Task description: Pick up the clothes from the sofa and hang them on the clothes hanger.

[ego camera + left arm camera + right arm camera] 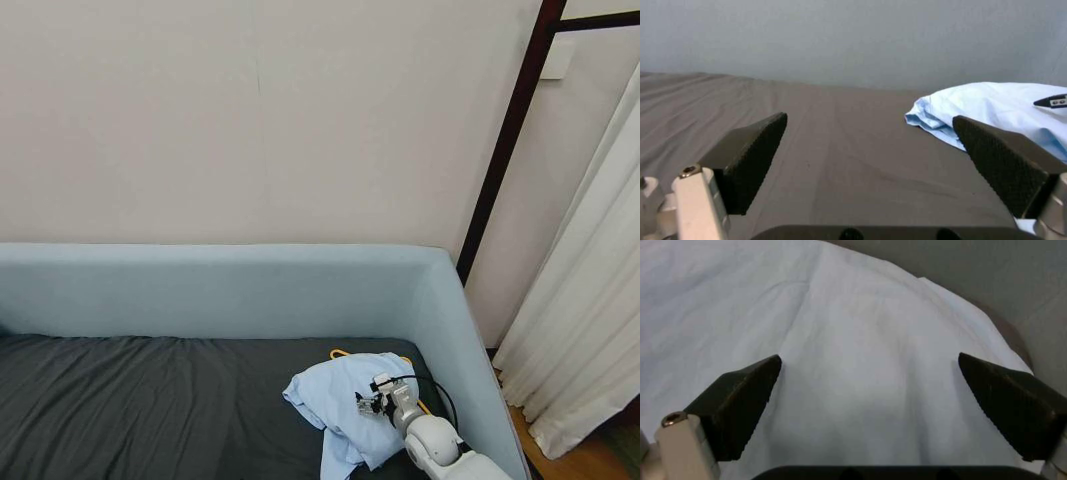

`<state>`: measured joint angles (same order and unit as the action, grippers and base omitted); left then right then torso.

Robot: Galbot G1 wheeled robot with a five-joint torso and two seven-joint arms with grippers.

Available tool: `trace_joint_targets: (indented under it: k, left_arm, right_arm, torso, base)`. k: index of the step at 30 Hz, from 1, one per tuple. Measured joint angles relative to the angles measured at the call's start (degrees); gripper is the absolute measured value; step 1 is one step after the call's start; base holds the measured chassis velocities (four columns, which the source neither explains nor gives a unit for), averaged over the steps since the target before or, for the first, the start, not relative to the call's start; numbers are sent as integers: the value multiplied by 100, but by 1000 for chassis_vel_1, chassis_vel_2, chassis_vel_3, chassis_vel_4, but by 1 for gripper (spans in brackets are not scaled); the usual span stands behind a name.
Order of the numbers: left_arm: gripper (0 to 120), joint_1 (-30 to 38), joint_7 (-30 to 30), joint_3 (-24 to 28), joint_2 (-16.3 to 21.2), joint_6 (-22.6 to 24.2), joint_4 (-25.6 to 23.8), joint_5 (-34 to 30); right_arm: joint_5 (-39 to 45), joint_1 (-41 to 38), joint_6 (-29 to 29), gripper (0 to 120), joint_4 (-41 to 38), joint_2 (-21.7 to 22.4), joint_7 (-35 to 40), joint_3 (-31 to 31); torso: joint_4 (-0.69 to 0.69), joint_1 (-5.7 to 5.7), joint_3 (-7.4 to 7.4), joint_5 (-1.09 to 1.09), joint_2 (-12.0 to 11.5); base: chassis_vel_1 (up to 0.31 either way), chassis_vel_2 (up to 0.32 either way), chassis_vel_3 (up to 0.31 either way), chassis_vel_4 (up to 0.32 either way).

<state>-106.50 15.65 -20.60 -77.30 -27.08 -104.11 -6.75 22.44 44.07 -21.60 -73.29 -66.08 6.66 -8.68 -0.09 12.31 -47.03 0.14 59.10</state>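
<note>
Clothes, a pale blue bundle, lie on the dark seat at the right end of the sofa, close to its armrest. The right gripper is over the bundle, fingers spread wide with the cloth below and between them, gripping nothing. The left gripper hovers low over bare seat, fingers likewise apart and empty, the bundle ahead of it. A yellow loop peeks from the bundle's far edge. A dark rack stands beyond the sofa's right end.
</note>
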Motion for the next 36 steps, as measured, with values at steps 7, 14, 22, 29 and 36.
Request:
trace_joint_targets:
  k: [7,14,22,29,36]
  left_arm:
    - [98,30,8,-24,2,-1,-11,-42]
    - [98,51,16,-100,25,-10,-64,-135]
    - [99,83,19,-99,21,-25,-70,-143]
    - [99,91,31,-120,26,-49,-58,-160]
    - [99,99,33,-117,9,-83,-50,-167]
  right_arm:
    - [251,-299,-389,81,233,-72,110,-208]
    - [209,-370,-603,55,430,-98,139,-297]
    - [149,-365,-596,27,473,-116,134,-308]
    - [84,-369,-559,1,569,-123,101,-327]
    - [78,-368,-537,0,567,-99,94,-329]
  torso:
    - [1,0,0,0,0]
    - [0,0,0,0,0]
    - [0,0,1,1,0]
    - [0,0,0,1,1]
    - [0,0,1,1,1]
  base:
    - [0,0,0,0]
    - [0,0,0,0]
    - [0,0,0,0]
    - [0,0,0,0]
    - [0,0,0,0]
